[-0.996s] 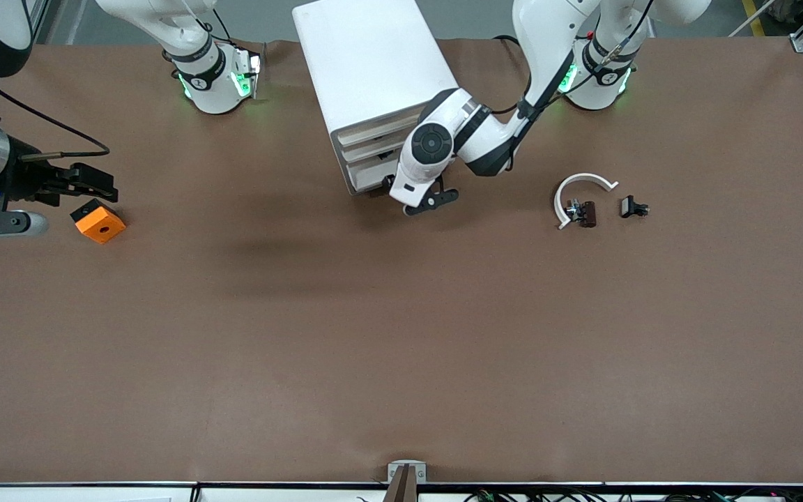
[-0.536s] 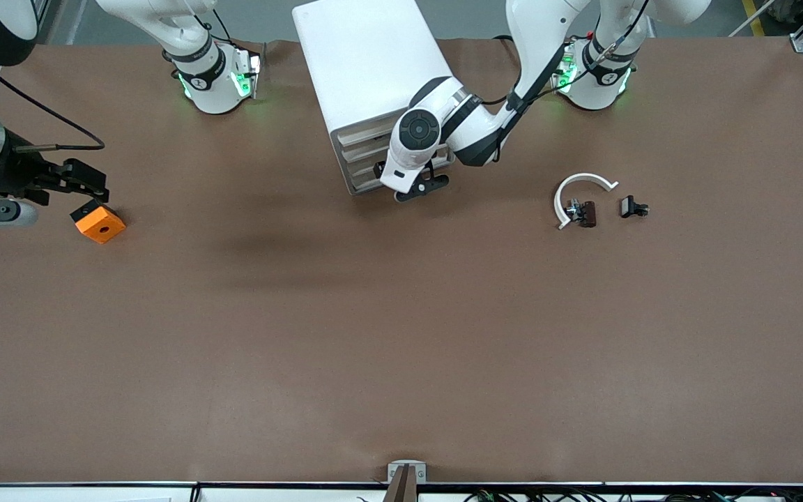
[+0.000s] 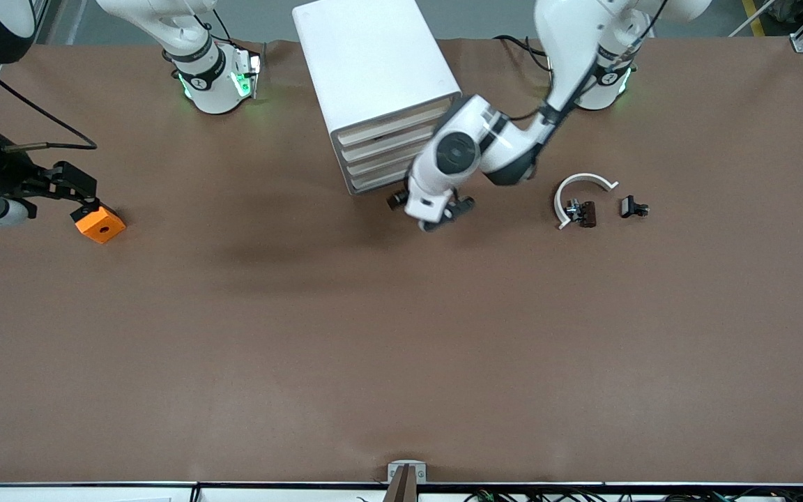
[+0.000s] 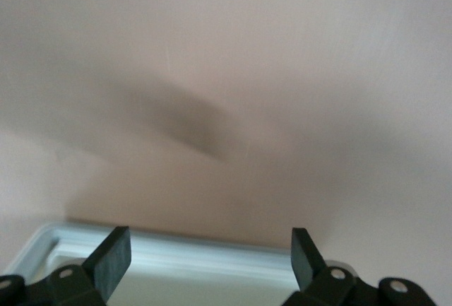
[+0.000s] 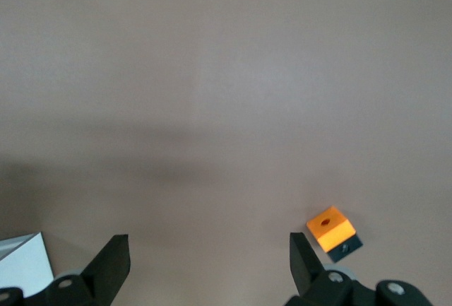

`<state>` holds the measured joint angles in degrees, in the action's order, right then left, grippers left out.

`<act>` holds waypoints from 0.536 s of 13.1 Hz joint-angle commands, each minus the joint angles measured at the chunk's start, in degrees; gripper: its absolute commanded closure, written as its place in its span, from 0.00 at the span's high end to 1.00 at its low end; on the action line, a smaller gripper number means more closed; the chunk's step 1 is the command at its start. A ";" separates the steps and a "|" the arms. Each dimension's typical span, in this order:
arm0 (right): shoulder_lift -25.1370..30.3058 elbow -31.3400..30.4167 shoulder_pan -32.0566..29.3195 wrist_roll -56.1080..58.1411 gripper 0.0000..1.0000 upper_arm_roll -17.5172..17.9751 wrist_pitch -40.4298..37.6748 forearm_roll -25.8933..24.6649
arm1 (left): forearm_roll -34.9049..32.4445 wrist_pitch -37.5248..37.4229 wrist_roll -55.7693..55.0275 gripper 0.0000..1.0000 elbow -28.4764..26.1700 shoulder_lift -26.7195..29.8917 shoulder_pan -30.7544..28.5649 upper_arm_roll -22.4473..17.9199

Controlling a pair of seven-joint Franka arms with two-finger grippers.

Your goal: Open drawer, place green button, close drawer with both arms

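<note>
The left gripper (image 3: 429, 206) is released and sits low at the front of the cabinet (image 3: 373, 63), whose drawers are all shut. A skewed pull could drag the cabinet.

The right gripper (image 3: 82, 200) is released high over the table (image 3: 401, 348), well above the orange block (image 3: 100, 224) — wrong-part risk.

The button cannot be identified; two small dark parts (image 3: 586, 213) lie toward the left arm's end. The table is bare nearer the camera.

Even overhead light, soft shadows, left wrist view blurred
</note>
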<state>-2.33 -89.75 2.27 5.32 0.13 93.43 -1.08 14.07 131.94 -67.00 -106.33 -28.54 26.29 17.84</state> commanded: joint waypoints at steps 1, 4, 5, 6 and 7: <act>0.93 0.45 -1.30 0.84 1.00 0.93 0.62 -0.51 | -5.78 -0.63 -0.32 1.00 2.61 0.94 -7.98 0.79; 1.01 0.54 -3.05 0.84 1.00 0.84 -0.26 -0.33 | -12.02 -0.72 0.03 1.00 4.28 3.48 -16.15 0.79; 1.01 0.54 -3.15 0.92 1.00 0.84 -0.26 -0.41 | -14.40 -1.33 1.07 1.00 5.16 3.84 -18.10 0.79; 1.01 0.54 -3.24 0.84 1.00 0.84 -0.09 -0.50 | -16.51 -2.64 2.21 1.00 6.21 3.93 -20.03 0.71; 1.01 0.54 -3.24 0.84 1.00 0.84 -0.09 -0.59 | -18.53 -4.65 3.71 1.00 8.05 4.28 -22.23 0.79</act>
<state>-1.99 -89.36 0.04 5.56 0.08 93.74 -1.09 -1.20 130.54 -65.10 -100.25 -25.51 7.15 17.88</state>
